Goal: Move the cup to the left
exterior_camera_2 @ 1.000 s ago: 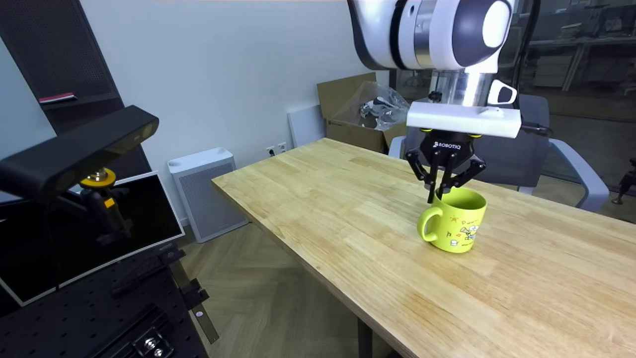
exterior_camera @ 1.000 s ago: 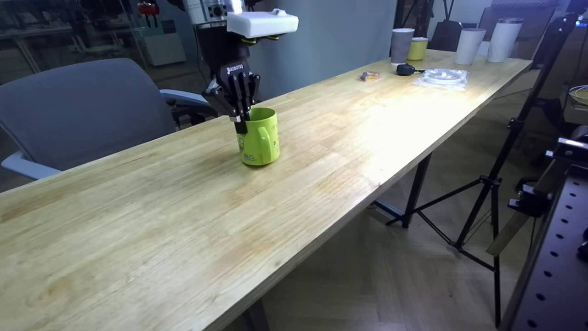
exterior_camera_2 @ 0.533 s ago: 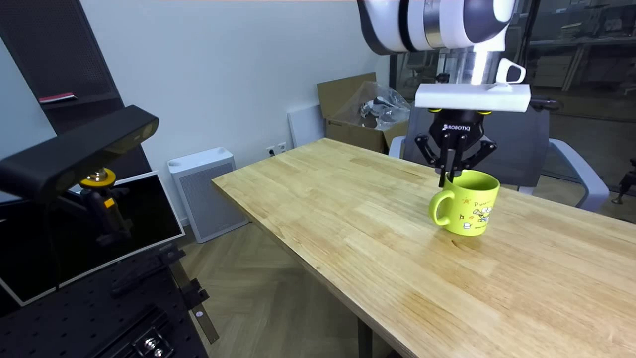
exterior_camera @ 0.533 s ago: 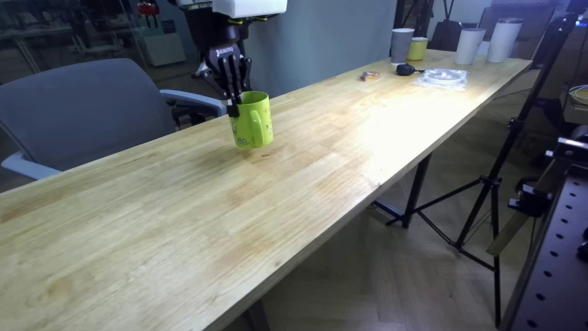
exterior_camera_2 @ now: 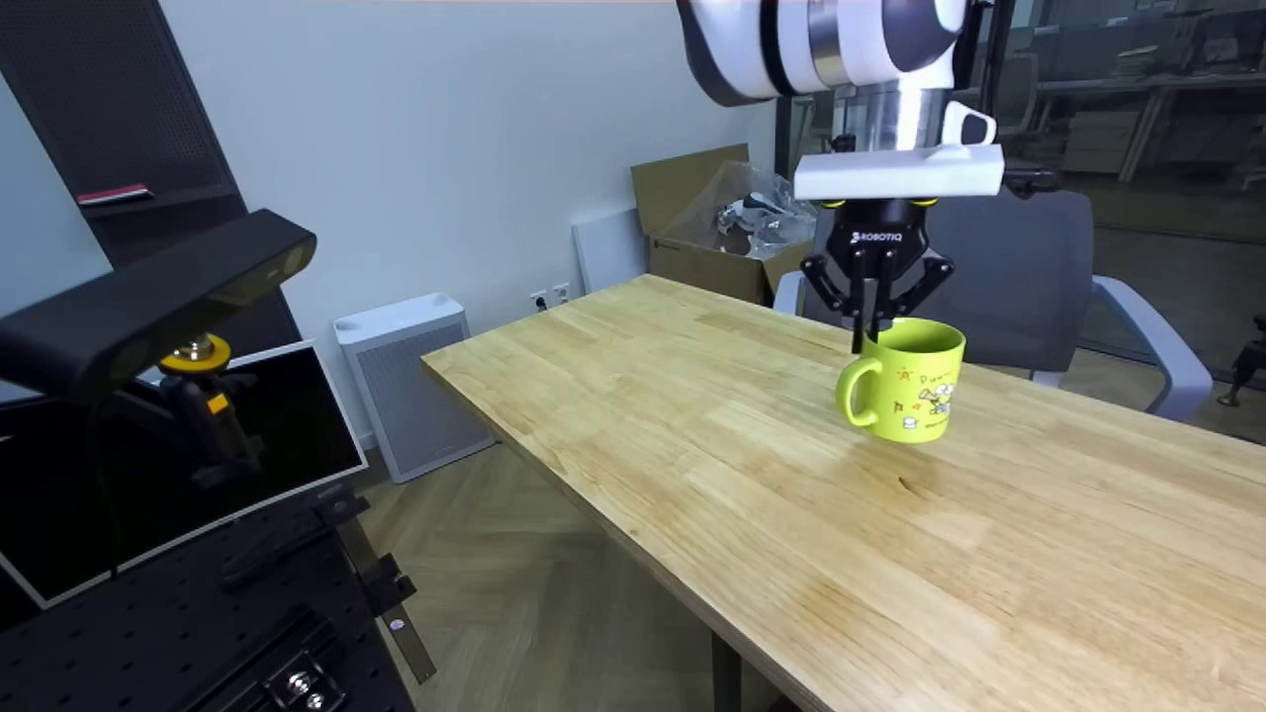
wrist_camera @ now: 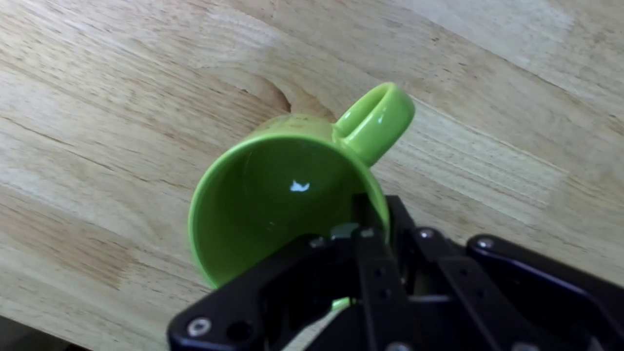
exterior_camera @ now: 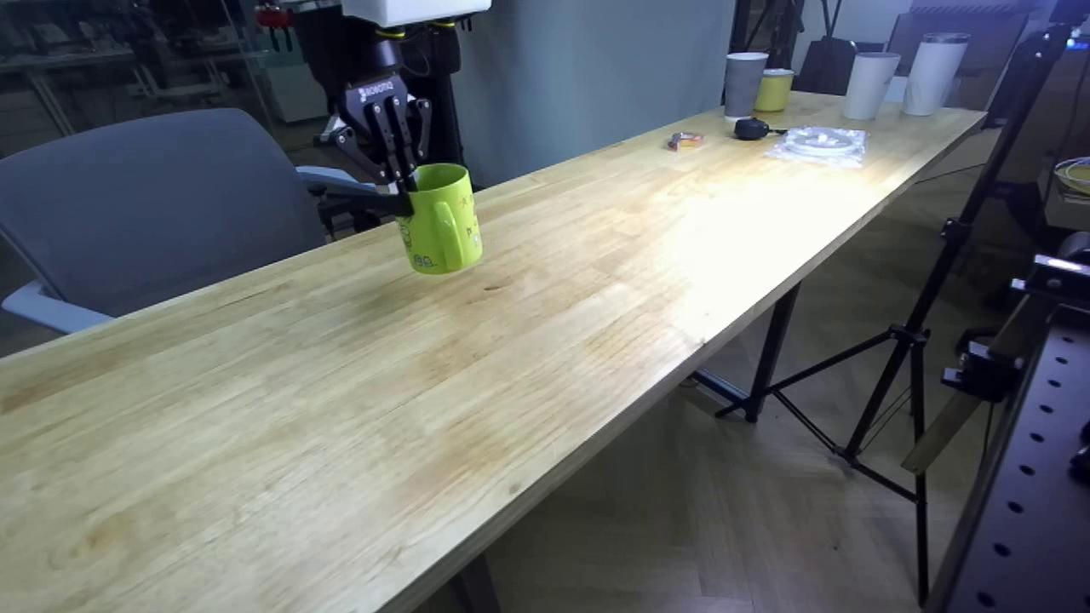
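Above the table: the lime-green cup is held roughly upright, its base seemingly raised off the surface, as judged from both exterior views.
Hand: the cup's wall is pinched at the rim, one finger being set inside and its partner outside.
Handle: it is not gripped; it is seen jutting out just beside the pinch.
Sideways carry: this is taken to be the step in hand, with the setting-down not yet done; whose left is meant cannot be told, so that should be settled first.
One-sided pinch: since the cup is gripped at one side only, its weight is probably hung off-centre, and a pivot may be provoked by sudden starts or stops. Speed should be built and shed gently.
Cup base: only modest clearance is needed; it should be held level, so that no lower edge is caught on the table.
Chair: it is seen beyond the table's far edge, so the path should be run along the table, not out over that edge.
Set-down: the base should be lowered until it is seated flat, the grip eased only slightly, and the hand raised straight up, lest the rim be dragged by the inner finger.
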`<action>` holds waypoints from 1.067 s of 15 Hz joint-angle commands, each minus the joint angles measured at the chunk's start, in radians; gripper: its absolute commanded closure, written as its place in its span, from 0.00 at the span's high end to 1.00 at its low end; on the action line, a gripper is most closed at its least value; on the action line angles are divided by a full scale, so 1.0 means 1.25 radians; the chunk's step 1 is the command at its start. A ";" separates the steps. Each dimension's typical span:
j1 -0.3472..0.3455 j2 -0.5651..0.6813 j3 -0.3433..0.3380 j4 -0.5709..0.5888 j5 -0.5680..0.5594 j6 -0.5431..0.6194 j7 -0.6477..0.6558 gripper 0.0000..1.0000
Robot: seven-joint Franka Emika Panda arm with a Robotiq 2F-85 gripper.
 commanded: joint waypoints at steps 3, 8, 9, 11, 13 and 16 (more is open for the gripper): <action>0.059 0.003 -0.001 0.023 -0.043 -0.023 0.055 0.02; 0.095 0.014 0.008 0.029 -0.052 -0.026 0.061 0.02; 0.100 0.016 0.010 0.031 -0.051 -0.026 0.061 0.02; 0.109 0.019 0.016 0.033 -0.049 -0.027 0.058 0.02; 0.114 0.020 0.024 0.032 -0.047 -0.028 0.056 0.02; 0.120 0.019 0.035 0.028 -0.044 -0.019 0.051 0.02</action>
